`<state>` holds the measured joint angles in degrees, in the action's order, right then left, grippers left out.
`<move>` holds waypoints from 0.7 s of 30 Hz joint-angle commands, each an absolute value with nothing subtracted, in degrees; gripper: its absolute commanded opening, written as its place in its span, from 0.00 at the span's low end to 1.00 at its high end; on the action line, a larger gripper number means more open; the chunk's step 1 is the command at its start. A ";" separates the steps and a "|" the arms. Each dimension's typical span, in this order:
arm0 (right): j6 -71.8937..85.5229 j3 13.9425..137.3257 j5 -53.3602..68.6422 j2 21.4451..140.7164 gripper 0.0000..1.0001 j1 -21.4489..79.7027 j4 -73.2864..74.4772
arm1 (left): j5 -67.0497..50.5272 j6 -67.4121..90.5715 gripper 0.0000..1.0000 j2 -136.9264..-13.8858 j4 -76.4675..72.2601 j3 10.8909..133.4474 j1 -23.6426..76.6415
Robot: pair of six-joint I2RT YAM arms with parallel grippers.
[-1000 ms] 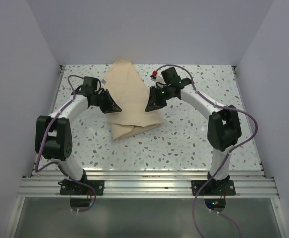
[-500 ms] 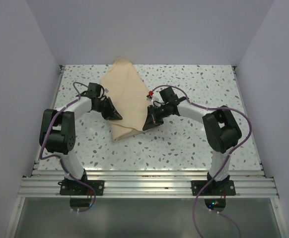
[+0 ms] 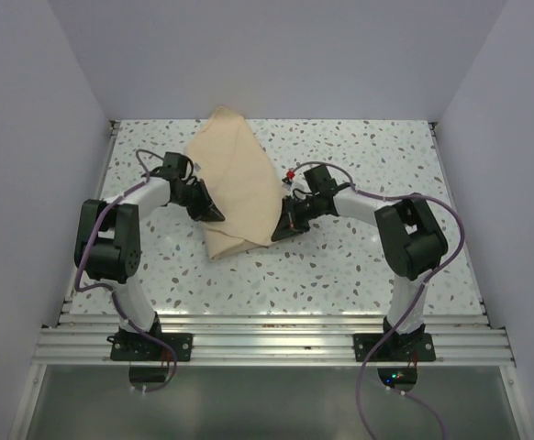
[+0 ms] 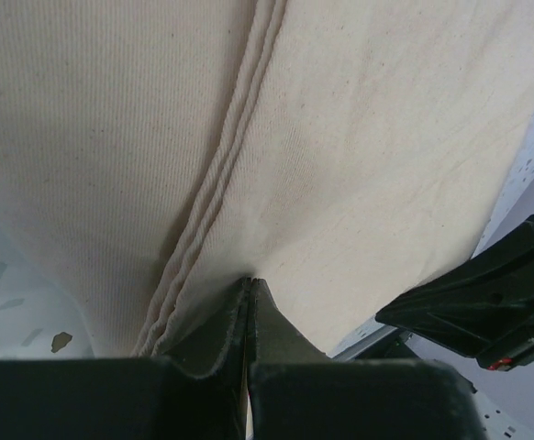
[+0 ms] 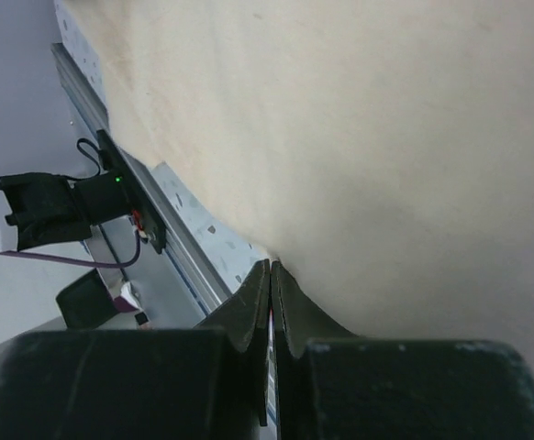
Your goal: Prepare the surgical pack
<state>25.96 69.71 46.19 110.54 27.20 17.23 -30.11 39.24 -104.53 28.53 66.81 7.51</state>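
Observation:
The surgical pack shows as a folded tan sheet [image 3: 235, 179] lying lengthwise on the speckled table; anything wrapped inside is hidden. My left gripper [image 3: 216, 215] is shut at the sheet's left side. In the left wrist view its tips [image 4: 250, 282] pinch the cloth [image 4: 386, 137] where a layered fold runs down to them. My right gripper [image 3: 279, 234] is shut at the sheet's lower right edge. Seen from the right wrist, its tips [image 5: 270, 266] meet the edge of the tan surface [image 5: 386, 137], which fills the upper right.
The speckled table [image 3: 359, 266] is boxed in by pale walls on three sides. An aluminium rail [image 3: 267, 344] with both arm bases runs along the near edge. The right wrist view shows that rail [image 5: 171, 243] and an arm base [image 5: 56, 206].
The right gripper has shut and swung down toward the near side along the sheet's right edge. The sheet's right flap is folded in, so the sheet looks narrower. The left arm drew in slightly.

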 commanded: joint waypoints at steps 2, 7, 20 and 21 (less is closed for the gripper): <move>27.42 65.14 45.61 109.95 0.00 25.31 14.95 | -27.42 36.83 0.00 -104.68 29.35 70.31 7.03; 27.95 63.89 46.06 108.46 0.00 24.61 13.97 | -27.42 36.56 0.00 -105.12 30.50 72.77 7.03; 22.32 77.78 38.15 102.65 0.00 17.05 30.84 | -24.61 35.51 0.00 -103.89 34.27 77.96 6.33; 22.32 78.48 36.75 103.35 0.00 16.88 31.11 | -24.09 35.25 0.00 -103.80 34.63 78.66 6.15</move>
